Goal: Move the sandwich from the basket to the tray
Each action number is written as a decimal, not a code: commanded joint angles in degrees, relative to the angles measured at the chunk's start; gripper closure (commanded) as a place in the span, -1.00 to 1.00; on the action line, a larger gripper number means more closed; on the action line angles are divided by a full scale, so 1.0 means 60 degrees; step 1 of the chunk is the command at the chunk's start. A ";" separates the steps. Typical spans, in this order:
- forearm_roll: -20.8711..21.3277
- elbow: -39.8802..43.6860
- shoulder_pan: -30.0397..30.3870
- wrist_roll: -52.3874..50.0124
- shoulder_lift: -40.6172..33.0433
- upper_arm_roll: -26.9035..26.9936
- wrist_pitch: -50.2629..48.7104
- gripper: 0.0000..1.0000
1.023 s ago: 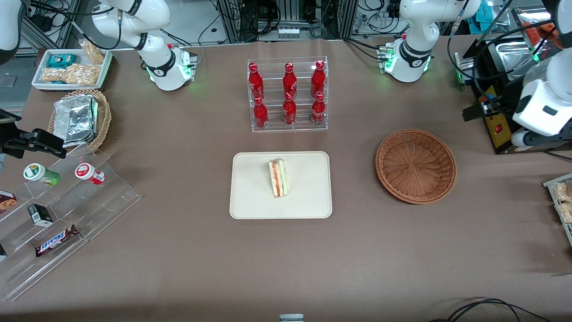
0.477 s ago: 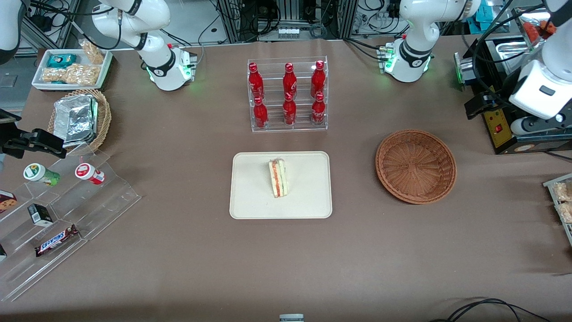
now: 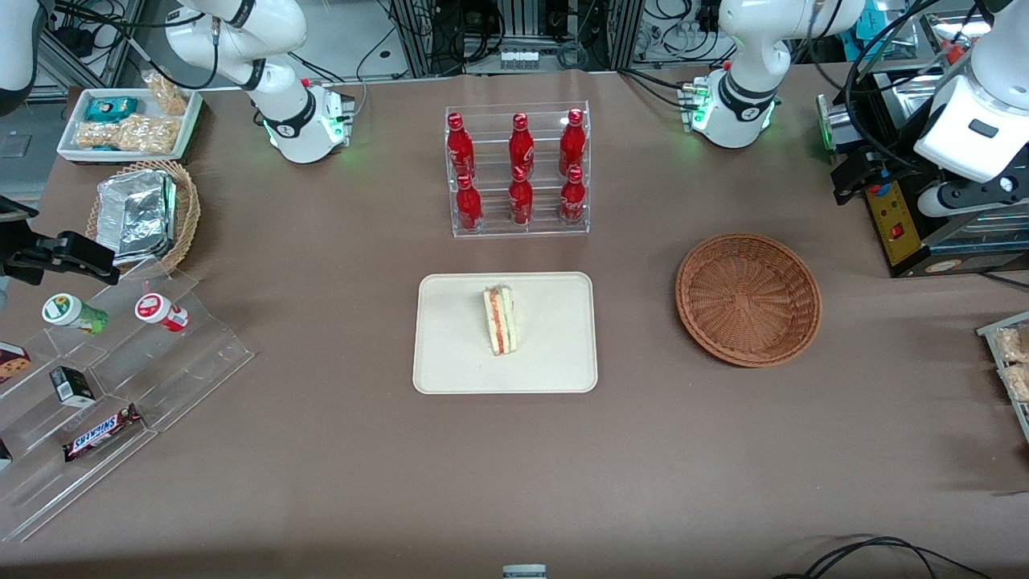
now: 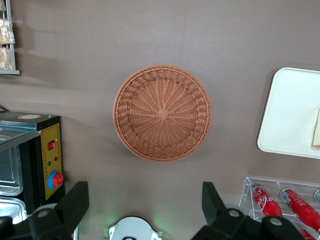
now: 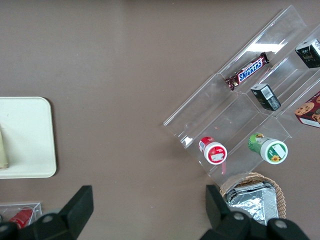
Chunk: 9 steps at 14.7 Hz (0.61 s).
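Note:
The sandwich [image 3: 500, 320], a pale wedge with orange-red and green layers, lies on the cream-white tray [image 3: 450, 354] in the middle of the table. The reddish-brown wicker basket [image 3: 748, 299] stands beside the tray, toward the working arm's end, with nothing in it. The left arm's gripper [image 3: 856, 170] hangs high above the table edge at the working arm's end, farther from the front camera than the basket, open and holding nothing. In the left wrist view the gripper [image 4: 145, 200] is open above bare table, with the basket [image 4: 162, 112], the tray [image 4: 292, 110] and an edge of the sandwich [image 4: 316, 135] visible.
A clear rack of red bottles [image 3: 518, 173] stands farther from the camera than the tray. A black appliance with a red switch [image 3: 896, 225] sits under the working arm. Acrylic steps with snacks [image 3: 120, 362] and a tan basket with foil [image 3: 145, 213] lie toward the parked arm's end.
The left arm's gripper has drawn away from the basket, rising and moving farther from the front camera. The sandwich, tray and basket have not moved.

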 commanded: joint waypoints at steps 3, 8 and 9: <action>0.0003 -0.0052 0.0147 0.0182 -0.0193 -0.0029 0.0238 -1.00; -0.0144 0.0446 0.0132 0.0139 0.0114 -0.0029 0.0239 -1.00; -0.0129 0.0417 0.0118 0.0153 0.0085 -0.0029 0.0138 -1.00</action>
